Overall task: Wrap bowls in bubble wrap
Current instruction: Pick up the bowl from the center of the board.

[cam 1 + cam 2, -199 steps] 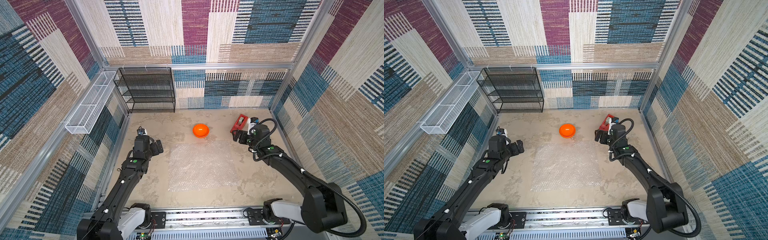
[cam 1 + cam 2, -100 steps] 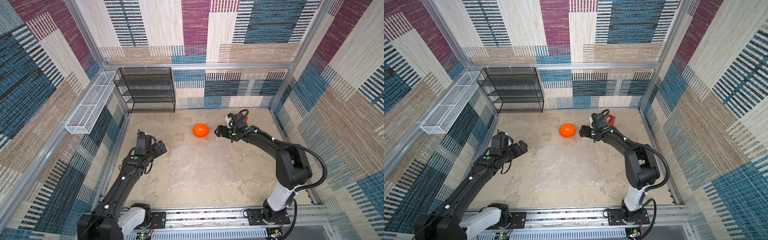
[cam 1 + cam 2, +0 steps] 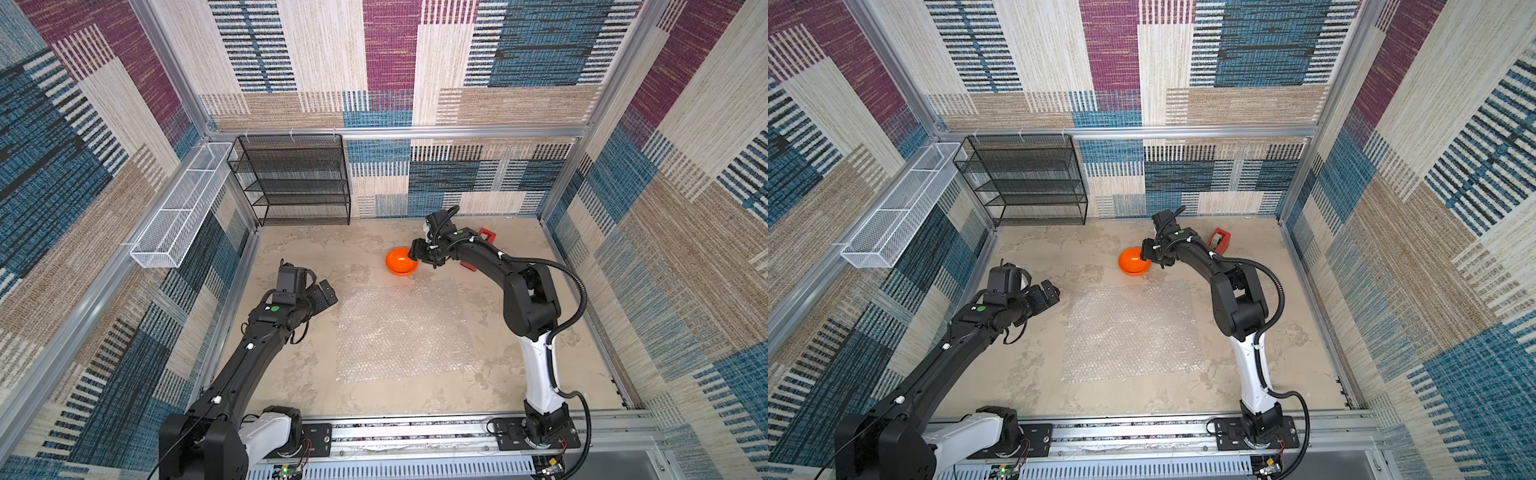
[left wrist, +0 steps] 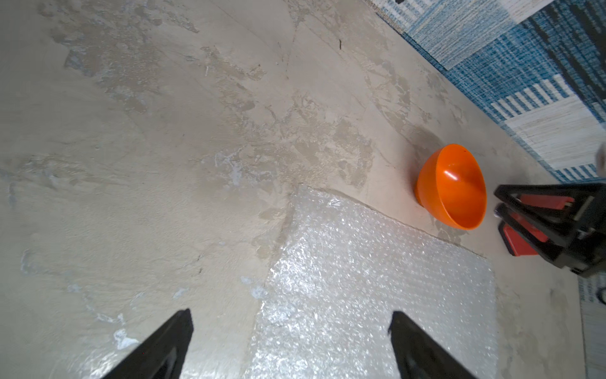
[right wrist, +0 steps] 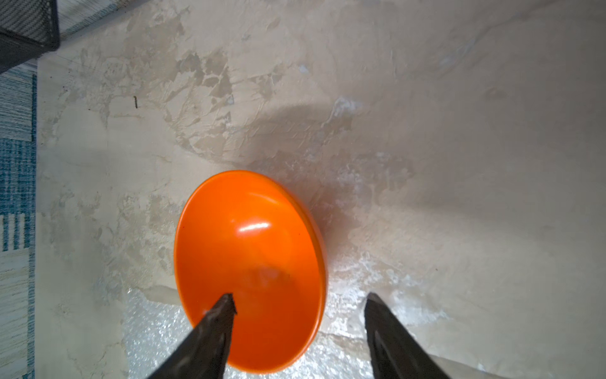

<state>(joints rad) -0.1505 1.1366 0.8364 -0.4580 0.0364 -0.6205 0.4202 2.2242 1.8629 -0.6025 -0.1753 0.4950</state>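
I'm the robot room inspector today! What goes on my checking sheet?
Surface: beige, blotchy table.
Job's things: orange bowl upright, beside the flat bubble wrap; not wrapped.
Clutter: red tape dispenser behind the right arm.
Grippers: left gripper open, empty, near the wrap's corner; right gripper open, one of its fingers inside the bowl, one outside.
Cables: black cable loops off the right arm.
Surroundings: black mesh shelf, white wire basket, patterned walls.
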